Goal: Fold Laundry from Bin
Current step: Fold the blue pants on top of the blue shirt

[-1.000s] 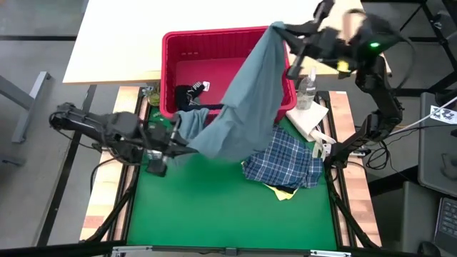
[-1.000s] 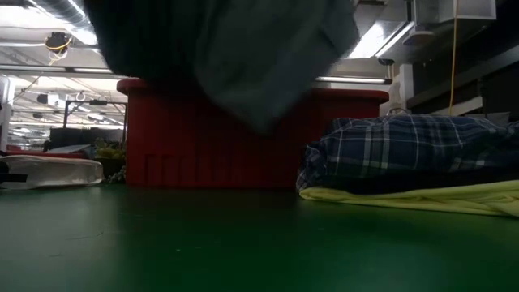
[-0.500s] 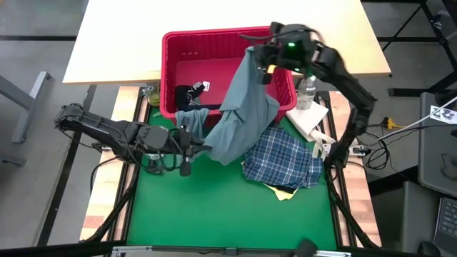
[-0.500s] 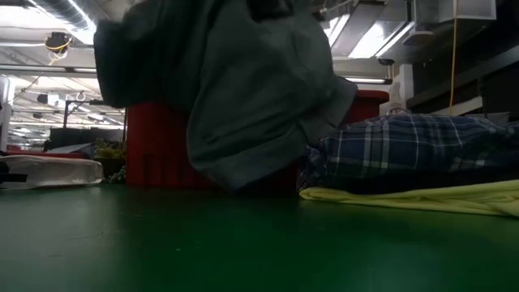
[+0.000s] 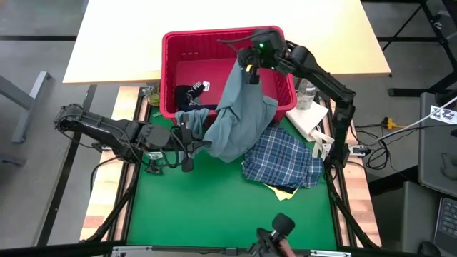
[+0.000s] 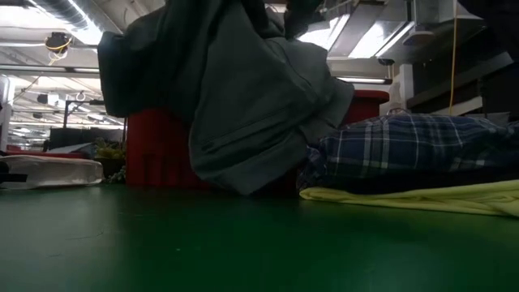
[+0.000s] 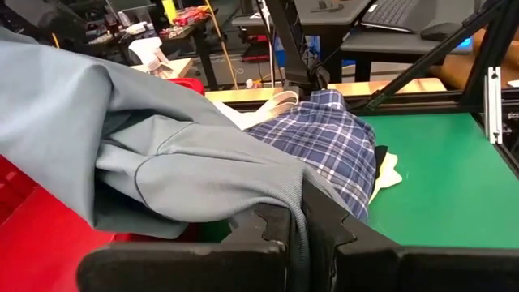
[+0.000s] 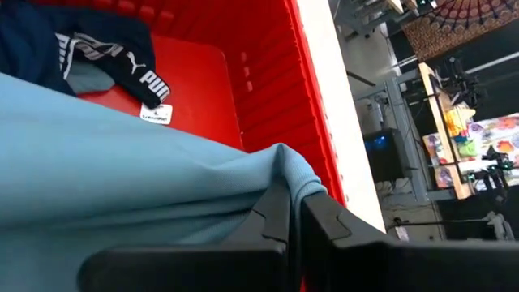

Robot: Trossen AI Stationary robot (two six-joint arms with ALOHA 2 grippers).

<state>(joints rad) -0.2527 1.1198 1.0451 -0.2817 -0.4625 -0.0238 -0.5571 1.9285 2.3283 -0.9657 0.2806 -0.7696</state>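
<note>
Looking down, the right pincer [image 5: 249,69] pinches the grey-blue garment [image 5: 239,114] above the bin [image 5: 171,46], while the left pincer [image 5: 191,145] pinches its other end over the green bench [image 5: 214,207]; a plaid shirt [image 5: 284,158] lies beside. Low down, the garment [image 6: 235,97] hangs before the bin [image 6: 150,150]. Each wrist view shows 2 fingers [image 7: 268,235] [image 8: 280,215] pressed on cloth, the right one also a navy garment [image 8: 73,40] in the bin.

Both arms are dark, nearly black, built of slim tubular links with chunkier joint housings. The left arm [image 5: 107,132] trails thin black cables along its length. The right arm [image 5: 321,75] carries a small green light near its wrist. The fingers [image 7: 268,231] are matte black plastic, blocky, with notched, stepped inner edges.
</note>
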